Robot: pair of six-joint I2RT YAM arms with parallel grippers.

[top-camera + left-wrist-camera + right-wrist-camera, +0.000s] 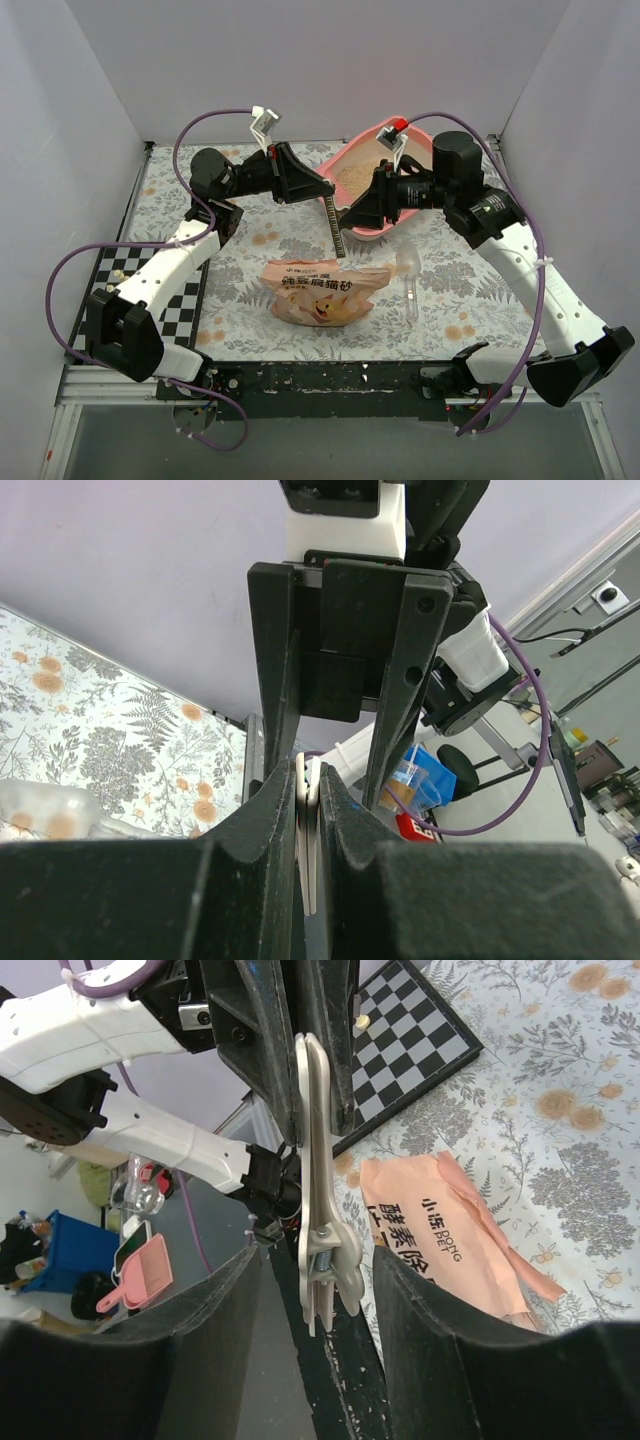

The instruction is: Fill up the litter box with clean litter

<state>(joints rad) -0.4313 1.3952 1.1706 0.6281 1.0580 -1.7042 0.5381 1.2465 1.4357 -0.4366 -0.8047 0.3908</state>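
Observation:
The pink litter box (366,234) sits at the back centre, turned at an angle, with tan clean litter (350,178) inside. My left gripper (326,190) is shut on the top end of a long cream bag clip (336,226), which hangs downward in front of the box. In the left wrist view the clip (309,830) is pinched between the fingers of the left gripper (310,800). My right gripper (350,216) is open. In the right wrist view the clip's hinged end (322,1210) hangs between the spread fingers of the right gripper (315,1300), touching neither.
An orange-peach printed bag (325,290) lies at the front centre and also shows in the right wrist view (450,1250). A clear plastic scoop (408,270) lies to its right. A black-and-white checkerboard (190,300) lies at the left under the left arm. Walls close in the back and sides.

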